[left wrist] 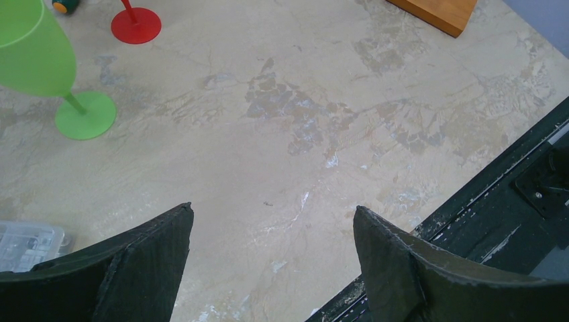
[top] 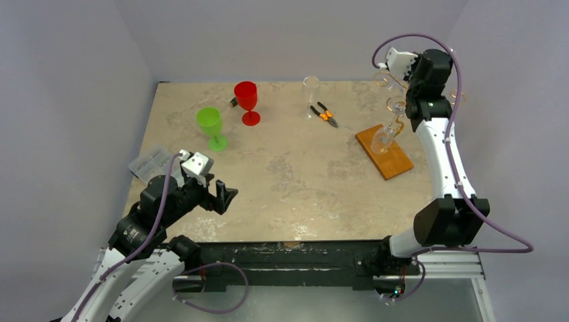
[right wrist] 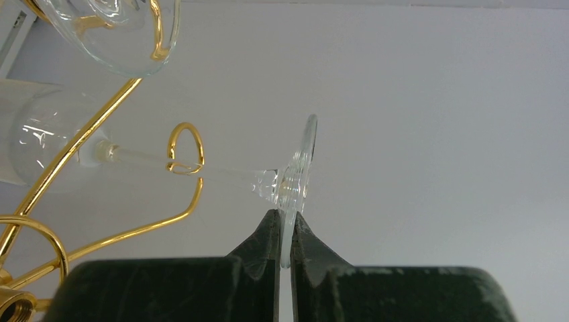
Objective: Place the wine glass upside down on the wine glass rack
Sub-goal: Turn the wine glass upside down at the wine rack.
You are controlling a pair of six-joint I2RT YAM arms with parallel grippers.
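Grey wall (right wrist: pixel 436 100) behind, right tool (right wrist: pixel 282 225) pinches wine glass (right wrist: pixel 303 157) foot, stem crosswise.

Bright, even, diffuse light; faint soft shadows; glints on the wine glass (right wrist: pixel 303 157)

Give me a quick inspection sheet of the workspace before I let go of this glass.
Surface: beige mottled table, worn patches.
Job's things: wine glass pinched by its foot, stem lying in a gold loop of the wine glass rack; a second glass hangs there.
Clutter: green goblet, red goblet, upright clear glass, pliers, plastic box.
Grippers: left gripper open, empty, well above the table; right gripper shut on the glass foot.
Cables: purple cables along both arms; the right one loops beyond the table edge.
Surroundings: plain grey walls; nothing else seen.
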